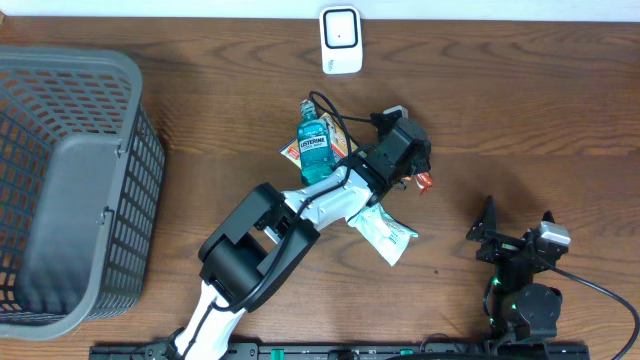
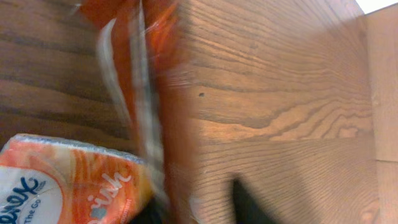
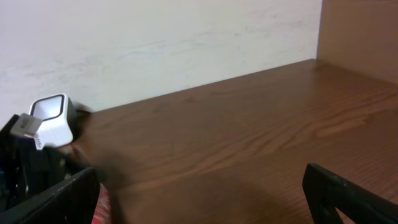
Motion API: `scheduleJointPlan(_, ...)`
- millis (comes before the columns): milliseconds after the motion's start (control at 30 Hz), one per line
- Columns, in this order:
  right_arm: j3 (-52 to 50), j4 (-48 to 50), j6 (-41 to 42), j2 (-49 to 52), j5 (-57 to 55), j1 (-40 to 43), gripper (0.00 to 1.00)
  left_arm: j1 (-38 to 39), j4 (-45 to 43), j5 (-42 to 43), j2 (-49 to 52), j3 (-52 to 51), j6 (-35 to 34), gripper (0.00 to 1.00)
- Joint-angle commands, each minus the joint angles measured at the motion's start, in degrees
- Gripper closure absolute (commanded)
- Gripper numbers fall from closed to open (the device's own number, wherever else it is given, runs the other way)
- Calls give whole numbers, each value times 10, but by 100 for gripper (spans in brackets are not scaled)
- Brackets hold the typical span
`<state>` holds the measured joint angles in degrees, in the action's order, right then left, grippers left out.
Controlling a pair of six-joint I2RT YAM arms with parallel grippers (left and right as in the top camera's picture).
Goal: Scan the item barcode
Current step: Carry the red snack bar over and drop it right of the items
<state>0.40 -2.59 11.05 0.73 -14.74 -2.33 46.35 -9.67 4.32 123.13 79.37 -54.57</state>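
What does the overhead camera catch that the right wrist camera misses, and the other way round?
Only overhead: the grey plastic mesh basket, the blue mouthwash bottle and the white-and-green packet. Only the right wrist: the broad pale wall. Both: the white boxy scanner and the brown wooden table.

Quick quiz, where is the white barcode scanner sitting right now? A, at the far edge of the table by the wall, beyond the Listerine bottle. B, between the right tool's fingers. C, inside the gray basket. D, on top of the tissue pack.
A: the overhead view shows the white barcode scanner standing at the far table edge against the wall, beyond the Listerine bottle and well apart from the gray basket.
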Motion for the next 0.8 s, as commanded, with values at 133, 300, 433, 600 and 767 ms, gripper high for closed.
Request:
scheduleJointPlan(133,-1,-2,-8,-2,1,-2,1,-28,23,-5,-52,4,82,1)
scheduleJointPlan(300,-1,-2,-8,-2,1,-2,1,-82,137,-40,-165,4,208,0)
scheduleJointPlan(433,-1,-2,-8,-2,1,-2,1,-127,208,-94,-261,4,296,0)
scheduleJointPlan(600,-1,-2,-8,-2,1,-2,1,-171,213,-118,-378,4,415,0)
scheduleJointPlan(767,-1,-2,-8,-2,1,-2,1,-203,184,-222,-487,4,513,1)
